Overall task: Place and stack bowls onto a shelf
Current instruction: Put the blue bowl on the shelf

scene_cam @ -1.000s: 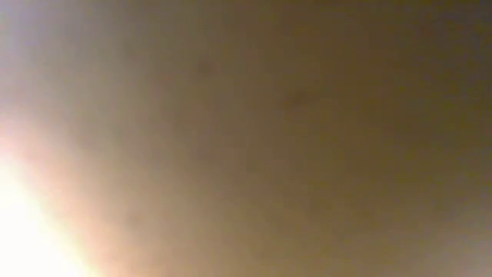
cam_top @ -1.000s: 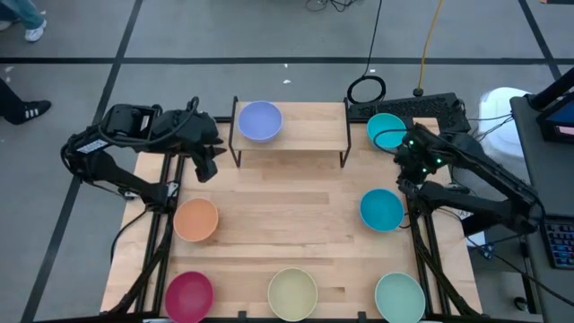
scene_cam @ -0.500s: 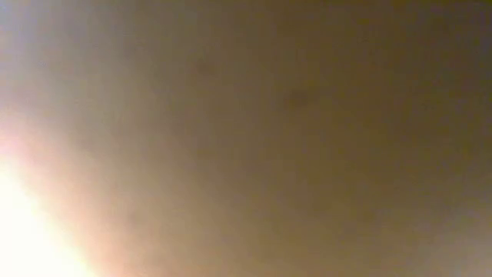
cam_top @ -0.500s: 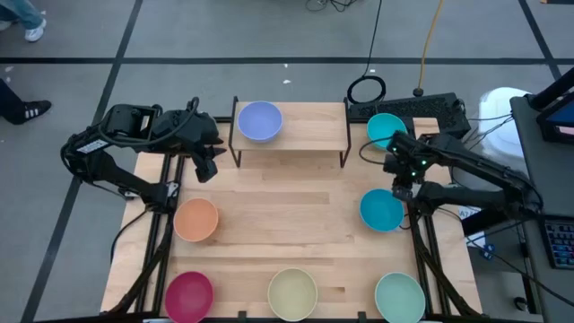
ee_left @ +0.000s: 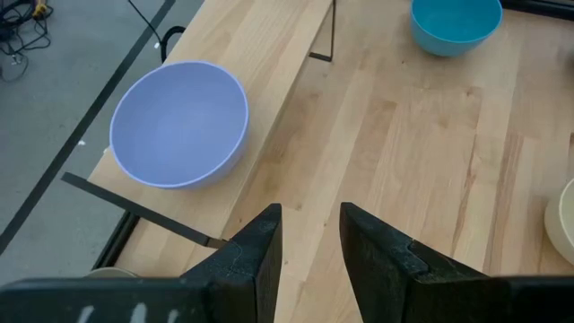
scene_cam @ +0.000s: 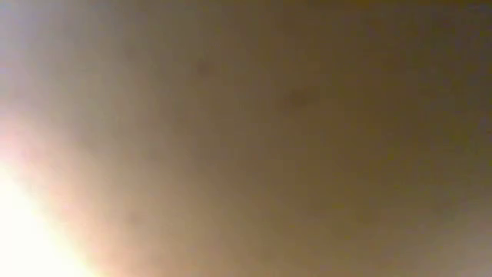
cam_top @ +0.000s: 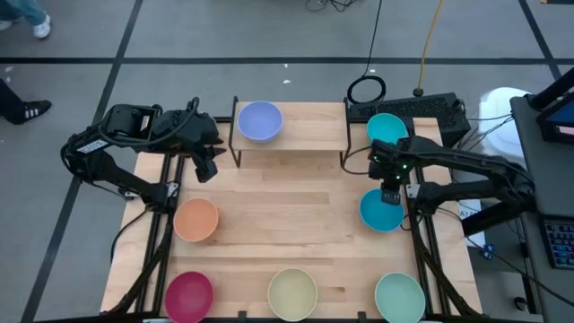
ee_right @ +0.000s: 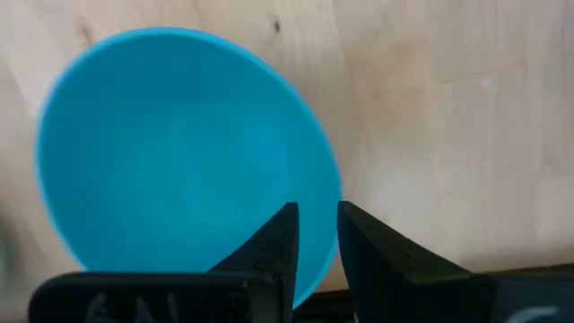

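The shelf [cam_top: 291,131] stands at the table's far middle, and a periwinkle bowl [cam_top: 260,120] rests on its left end. One cyan bowl [cam_top: 387,128] sits on the table right of the shelf, a second cyan bowl [cam_top: 381,212] nearer. Orange [cam_top: 195,219], magenta [cam_top: 189,296], pale yellow [cam_top: 293,293] and mint green [cam_top: 399,297] bowls also stand on the table. My right gripper [ee_right: 316,224] points down, open by a narrow gap, above the nearer cyan bowl's [ee_right: 179,170] rim, touching nothing. My left gripper [ee_left: 309,220] hangs open, left of the shelf [ee_left: 260,90].
The low view shows only a brown blur. A black cable coil [cam_top: 366,89] and a dark keyboard [cam_top: 408,109] lie beyond the table's far right corner. Bare wood lies between the shelf and the near row of bowls.
My right gripper has moved from beside the far cyan bowl toward the table's near edge and a little left. It has sunk and tipped more steeply down, and now stands over the nearer cyan bowl's rim. No bowl has moved.
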`<state>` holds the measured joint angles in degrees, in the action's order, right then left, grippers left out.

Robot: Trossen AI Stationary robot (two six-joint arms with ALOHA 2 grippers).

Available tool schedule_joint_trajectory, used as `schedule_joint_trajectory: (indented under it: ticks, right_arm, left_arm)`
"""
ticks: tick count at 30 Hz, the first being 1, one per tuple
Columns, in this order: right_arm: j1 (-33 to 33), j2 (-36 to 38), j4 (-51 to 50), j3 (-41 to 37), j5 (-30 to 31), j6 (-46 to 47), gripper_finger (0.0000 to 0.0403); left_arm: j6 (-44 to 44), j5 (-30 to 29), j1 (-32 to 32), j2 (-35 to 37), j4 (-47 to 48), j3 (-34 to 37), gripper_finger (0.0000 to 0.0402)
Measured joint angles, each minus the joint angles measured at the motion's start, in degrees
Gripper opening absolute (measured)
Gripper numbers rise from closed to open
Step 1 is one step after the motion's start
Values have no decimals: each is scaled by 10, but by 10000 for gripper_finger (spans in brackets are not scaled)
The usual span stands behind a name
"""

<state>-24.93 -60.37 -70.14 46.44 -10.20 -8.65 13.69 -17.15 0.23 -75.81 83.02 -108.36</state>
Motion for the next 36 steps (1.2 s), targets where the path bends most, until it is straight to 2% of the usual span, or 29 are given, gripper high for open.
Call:
schedule_joint_trajectory:
  ticks: [4,10,26,29,33,36]
  right_arm:
    - [6,-22,6,0,0,-22,75]
    - [7,-54,27,0,45,-45,75]
    - [7,-131,103,0,42,-60,74]
    - [7,-144,107,0,42,-77,57]
    - [7,-154,107,0,41,-94,10]
    - [7,-155,123,1,41,-89,7]
  left_arm:
    - [0,0,0,0,0,0,120]
    - [0,0,0,0,0,0,120]
    - [0,0,0,0,0,0,120]
    - [0,0,0,0,0,0,120]
    - [1,0,0,0,0,0,120]
    - [1,0,0,0,0,0,120]
